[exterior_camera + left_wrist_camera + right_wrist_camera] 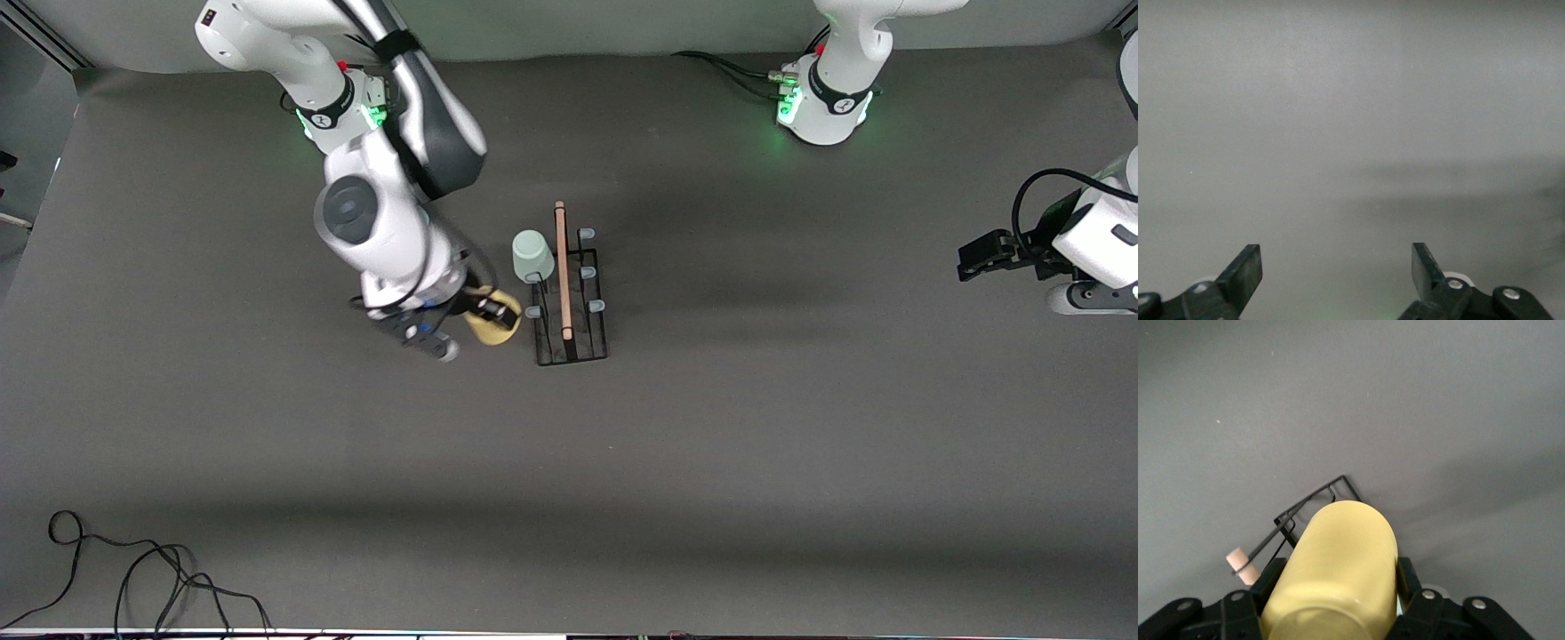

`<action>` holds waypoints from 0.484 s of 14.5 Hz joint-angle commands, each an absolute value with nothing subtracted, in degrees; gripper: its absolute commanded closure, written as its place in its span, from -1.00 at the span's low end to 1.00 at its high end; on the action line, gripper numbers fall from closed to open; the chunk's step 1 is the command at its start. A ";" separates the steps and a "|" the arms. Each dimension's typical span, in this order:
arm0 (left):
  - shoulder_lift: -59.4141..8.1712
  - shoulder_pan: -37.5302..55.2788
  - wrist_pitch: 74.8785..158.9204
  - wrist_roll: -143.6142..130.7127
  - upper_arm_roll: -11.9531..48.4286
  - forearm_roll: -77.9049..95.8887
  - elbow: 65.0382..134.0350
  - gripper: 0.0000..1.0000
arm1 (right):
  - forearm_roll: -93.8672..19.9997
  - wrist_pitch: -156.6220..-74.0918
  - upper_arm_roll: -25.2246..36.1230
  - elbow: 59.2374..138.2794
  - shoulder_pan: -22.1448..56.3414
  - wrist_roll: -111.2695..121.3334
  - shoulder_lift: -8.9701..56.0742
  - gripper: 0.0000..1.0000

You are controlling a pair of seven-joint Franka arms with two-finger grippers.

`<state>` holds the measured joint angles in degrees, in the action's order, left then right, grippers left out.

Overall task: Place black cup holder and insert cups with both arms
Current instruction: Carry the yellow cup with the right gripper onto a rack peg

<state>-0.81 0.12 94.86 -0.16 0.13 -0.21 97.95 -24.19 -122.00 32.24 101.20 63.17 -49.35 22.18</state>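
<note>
The black cup holder stands mid-table, its wooden rod handle pointing toward the robots' bases. A pale green cup sits upside down on one of its prongs, on the side toward the right arm's end. My right gripper is shut on a yellow cup, held tilted just beside the rack on that same side. In the right wrist view the yellow cup fills the gripper, with the rack's wire corner past it. My left gripper waits open at the left arm's end of the table, holding nothing.
A loose black cable lies near the front edge at the right arm's end. Another cable runs to the left arm's base. A grey mat covers the table.
</note>
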 commanded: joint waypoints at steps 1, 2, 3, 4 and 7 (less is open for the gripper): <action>-0.70 0.62 94.48 0.09 -0.26 -0.35 98.00 -1.00 | -21.45 -123.92 32.70 100.72 65.65 -55.01 24.08 1.00; -0.96 0.70 94.48 0.09 -0.26 -0.35 98.00 -1.00 | -21.45 -124.62 32.70 100.81 66.44 -55.45 24.60 1.00; -0.97 0.70 94.57 0.09 -0.26 -0.35 98.00 -1.00 | -21.45 -125.50 32.70 100.81 66.97 -55.89 25.39 1.00; -0.97 0.70 94.48 0.09 -0.26 -0.35 98.00 -1.00 | -21.45 -126.81 32.61 100.81 67.23 -56.51 26.27 1.00; -0.97 0.62 94.57 0.09 -0.26 -0.35 98.00 -1.00 | -21.53 -128.49 32.61 100.81 67.85 -56.69 28.47 1.00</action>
